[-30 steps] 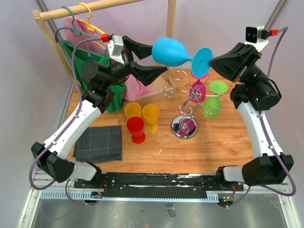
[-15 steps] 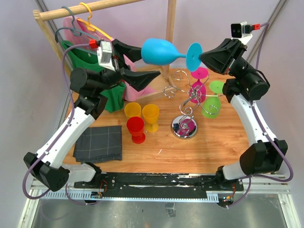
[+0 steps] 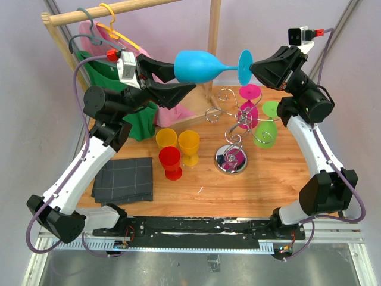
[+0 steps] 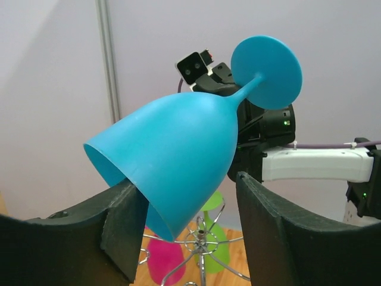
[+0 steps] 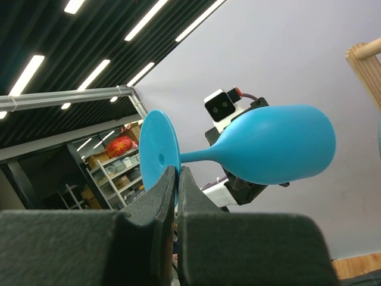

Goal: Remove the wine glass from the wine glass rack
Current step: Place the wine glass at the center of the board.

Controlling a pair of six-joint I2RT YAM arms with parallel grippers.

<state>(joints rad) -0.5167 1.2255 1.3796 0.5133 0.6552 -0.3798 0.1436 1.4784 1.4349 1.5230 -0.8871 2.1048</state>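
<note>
A blue wine glass [image 3: 199,64] lies on its side in the air, high above the table. My right gripper [image 3: 252,67] is shut on the rim of its round foot [image 5: 156,156]; the pinched pads [image 5: 168,185] show in the right wrist view. My left gripper [image 3: 180,77] is open, with its jaws on either side of the bowl [image 4: 178,161]. The bowl's rim sits against the left finger [image 4: 122,214], and the right finger stands apart from it. The chrome wine glass rack [image 3: 232,122] stands below, with a pink glass [image 3: 247,113] and a green glass [image 3: 266,132] hanging on it.
A yellow cup [image 3: 166,138], an orange cup [image 3: 189,144] and a red cup [image 3: 170,161] stand left of the rack. A dark folded cloth [image 3: 124,179] lies at the front left. A wooden clothes rack [image 3: 113,11] with hangers and pink and green clothes is at the back left.
My right arm has carried the blue glass to the left and a little up, and it now lies more level. The right gripper stays shut on the foot and the left stays open round the bowl.
</note>
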